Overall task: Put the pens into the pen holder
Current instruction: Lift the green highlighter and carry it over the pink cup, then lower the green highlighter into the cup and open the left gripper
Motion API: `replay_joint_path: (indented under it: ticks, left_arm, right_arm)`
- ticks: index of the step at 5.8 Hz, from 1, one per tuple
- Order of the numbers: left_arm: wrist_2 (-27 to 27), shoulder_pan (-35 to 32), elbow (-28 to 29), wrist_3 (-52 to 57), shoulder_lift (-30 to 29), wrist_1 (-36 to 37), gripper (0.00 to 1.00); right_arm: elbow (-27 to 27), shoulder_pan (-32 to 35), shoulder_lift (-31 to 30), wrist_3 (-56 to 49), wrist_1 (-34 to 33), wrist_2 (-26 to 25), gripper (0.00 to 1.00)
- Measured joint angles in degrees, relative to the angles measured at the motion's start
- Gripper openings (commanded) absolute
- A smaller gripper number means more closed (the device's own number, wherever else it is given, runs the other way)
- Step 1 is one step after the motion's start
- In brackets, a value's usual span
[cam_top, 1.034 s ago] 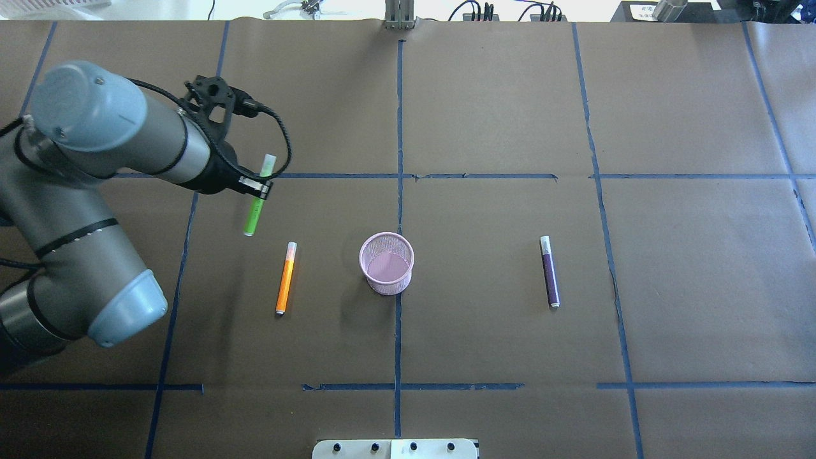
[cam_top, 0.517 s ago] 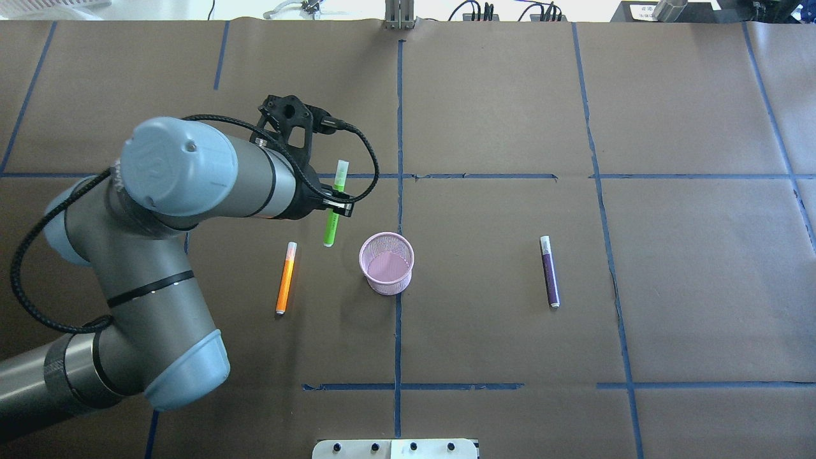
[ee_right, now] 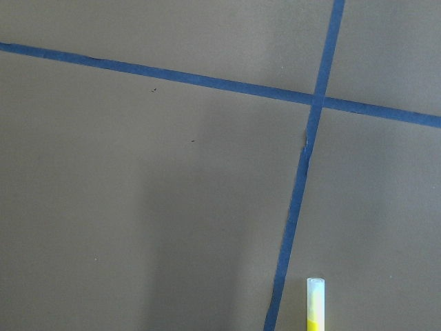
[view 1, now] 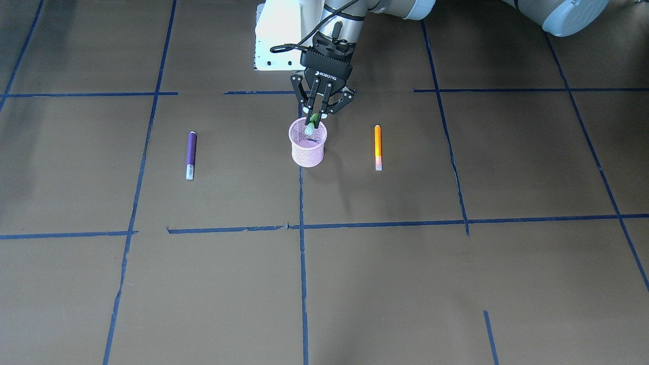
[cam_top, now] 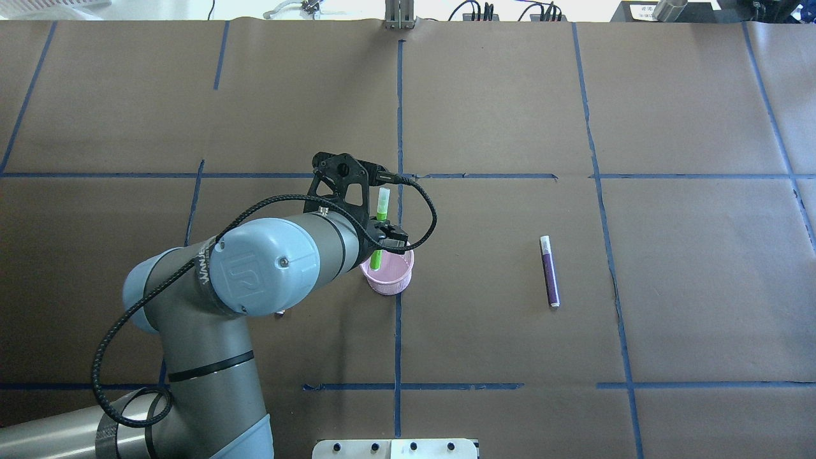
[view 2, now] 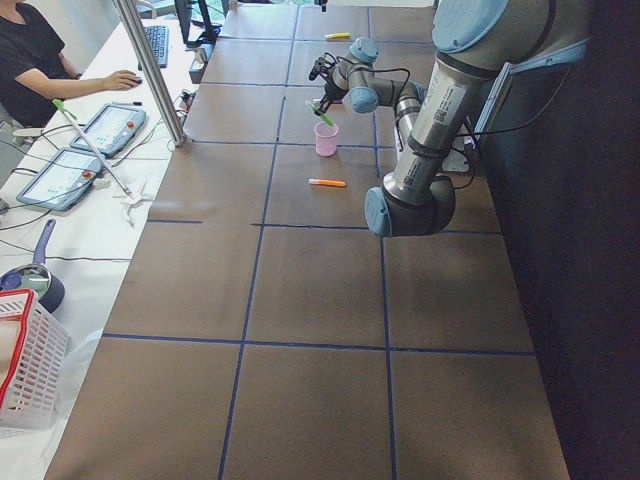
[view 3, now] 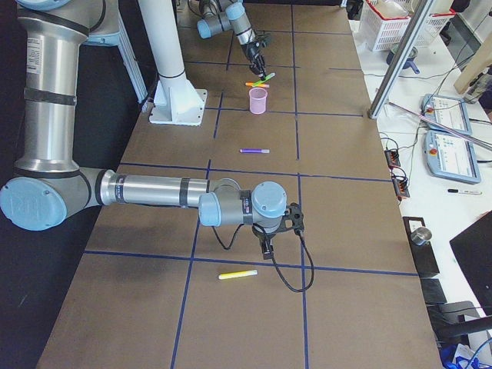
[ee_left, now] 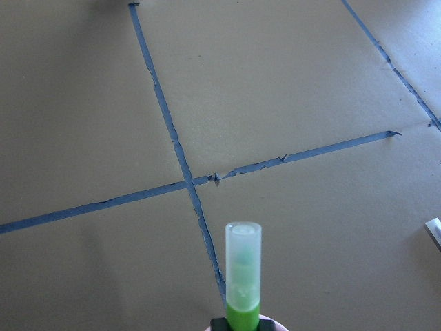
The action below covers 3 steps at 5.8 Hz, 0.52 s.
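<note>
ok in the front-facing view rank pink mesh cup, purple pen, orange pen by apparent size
1. The pink wire-mesh cup looks largest.
2. The slim purple pen and the slim orange pen look about equal, so I can't rank them.

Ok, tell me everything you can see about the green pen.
The green pen is a slim, bright green, plastic-looking stick with a pale, see-through cap at one end. The left gripper is shut on its middle and holds it tilted in the air over the open top of the pink mesh cup, capped end higher and pointing away from the robot. Nothing else seems to touch it; whether its lower end is below the rim is unclear.
</note>
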Motion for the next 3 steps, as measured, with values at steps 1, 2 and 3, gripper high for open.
replay_joint_path:
  ticks: [1, 2, 3]
  left_arm:
    - [0.9, 0.3, 2.0, -0.8, -0.7, -0.7, 0.31]
    - [1.4, 0.4, 3.4, -0.9, -1.2, -1.4, 0.76]
    - [1.5, 0.5, 4.1, -0.7, -1.3, -1.6, 0.82]
  right_arm:
    - [0.0, 0.0, 0.0, 0.1, 0.0, 0.0, 1.00]
    - [-0.2, -0.1, 0.0, 0.2, 1.2, -0.1, 1.00]
    - [-0.7, -0.2, -0.2, 0.3, 3.1, -0.1, 1.00]
